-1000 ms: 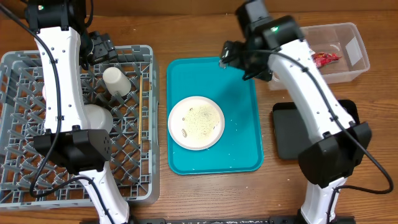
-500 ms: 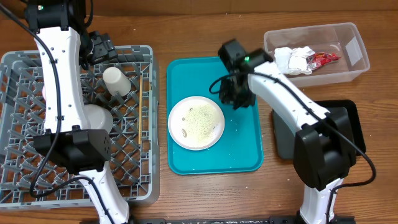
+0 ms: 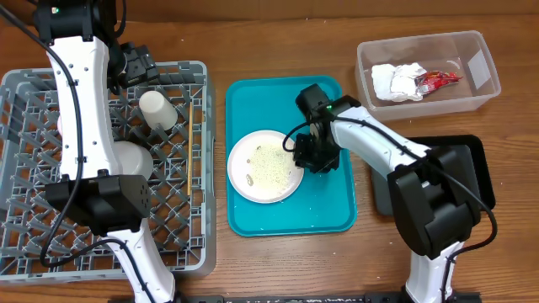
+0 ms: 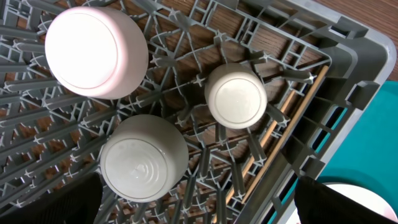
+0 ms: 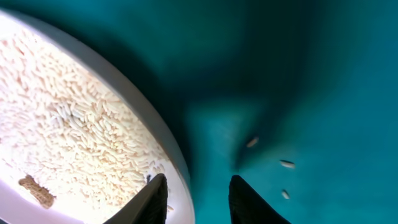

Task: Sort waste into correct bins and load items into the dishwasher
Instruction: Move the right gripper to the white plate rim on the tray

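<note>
We find the left gripper (image 4: pixel 199 200) jaws wide apart, tips cropped. The right gripper (image 5: pixel 198 185) straddles the glossy round plate (image 5: pixel 81 118) at its rim; we cannot tell whether it clamps.

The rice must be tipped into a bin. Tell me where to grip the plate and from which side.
Take the plate by its right rim, coming down from above with the right gripper. It lies flat on the teal tray, rice covers its middle, and only the rim is bare: one finger inside, one outside, probably holds best.
</note>
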{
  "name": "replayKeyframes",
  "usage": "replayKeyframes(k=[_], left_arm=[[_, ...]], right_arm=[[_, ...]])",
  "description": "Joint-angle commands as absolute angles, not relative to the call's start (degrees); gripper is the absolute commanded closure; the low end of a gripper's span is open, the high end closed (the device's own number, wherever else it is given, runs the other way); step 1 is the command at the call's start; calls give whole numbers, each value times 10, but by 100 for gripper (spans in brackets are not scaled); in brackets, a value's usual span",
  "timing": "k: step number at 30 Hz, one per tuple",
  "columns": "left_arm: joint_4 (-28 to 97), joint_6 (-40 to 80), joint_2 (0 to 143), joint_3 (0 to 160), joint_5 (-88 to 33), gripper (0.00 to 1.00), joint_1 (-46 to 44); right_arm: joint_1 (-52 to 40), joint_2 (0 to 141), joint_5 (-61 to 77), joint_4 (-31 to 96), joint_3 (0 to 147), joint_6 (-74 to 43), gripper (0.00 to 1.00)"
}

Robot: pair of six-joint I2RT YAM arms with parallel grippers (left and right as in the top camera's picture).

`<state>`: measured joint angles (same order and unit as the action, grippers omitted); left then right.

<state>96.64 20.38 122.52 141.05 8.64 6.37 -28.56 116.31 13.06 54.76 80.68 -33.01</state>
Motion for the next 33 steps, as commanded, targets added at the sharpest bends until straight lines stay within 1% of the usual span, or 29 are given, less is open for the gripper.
replayKeyframes(k=[1, 3, 9, 15, 17, 23, 29, 33], left_arm=[[966, 193, 1221, 1422, 90, 0, 60], [966, 193, 1221, 1422, 90, 0, 60], [966, 193, 1221, 1422, 90, 0, 60], [966, 193, 1221, 1422, 90, 0, 60], [966, 193, 1221, 1422, 90, 0, 60], [966, 193, 1221, 1422, 90, 0, 60], [966, 193, 1221, 1422, 90, 0, 60], [966, 193, 1221, 1422, 90, 0, 60]], right_arm=[[-296, 1160, 134, 536, 792, -333, 66], [-296, 1160, 110, 541, 791, -359, 68], [-287, 1159, 33, 574, 792, -393, 80], [-255, 1159, 13, 595, 797, -392, 80], [-243, 1159, 13, 606, 805, -392, 82], [-216, 1157, 7, 652, 863, -389, 83], [-220, 1157, 35, 715, 947, -330, 83], [-240, 1157, 83, 745, 995, -278, 82]])
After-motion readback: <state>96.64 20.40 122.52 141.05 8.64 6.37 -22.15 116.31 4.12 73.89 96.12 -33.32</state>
